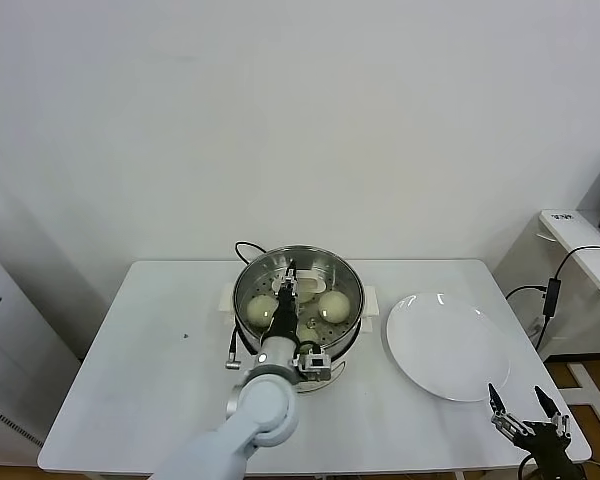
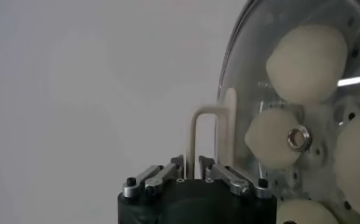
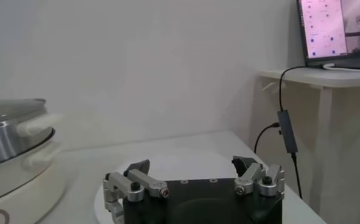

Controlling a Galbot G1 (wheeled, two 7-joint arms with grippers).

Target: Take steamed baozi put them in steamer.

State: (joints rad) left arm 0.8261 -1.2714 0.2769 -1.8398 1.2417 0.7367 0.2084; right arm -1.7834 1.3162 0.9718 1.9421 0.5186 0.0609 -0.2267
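Note:
The steamer (image 1: 352, 280) stands mid-table with several cream-white baozi (image 1: 333, 305) inside. Through the round glass lid (image 2: 247, 61) on top, the baozi (image 2: 306, 61) show in the left wrist view. My left gripper (image 1: 291, 272) reaches over the steamer. One leg of the lid's white handle (image 2: 213, 112) stands between the left gripper's (image 2: 190, 161) fingers. The jaws are slightly open, with a thin gap on each side of the leg. My right gripper (image 1: 525, 410) waits open and empty at the table's front right corner.
A flat white plate (image 1: 450, 345) lies right of the steamer, just ahead of my right gripper (image 3: 192, 167). A black cord (image 1: 245, 247) runs behind the steamer. A side desk (image 1: 580, 240) with a laptop (image 3: 338, 27) and hanging cable stands off to the right.

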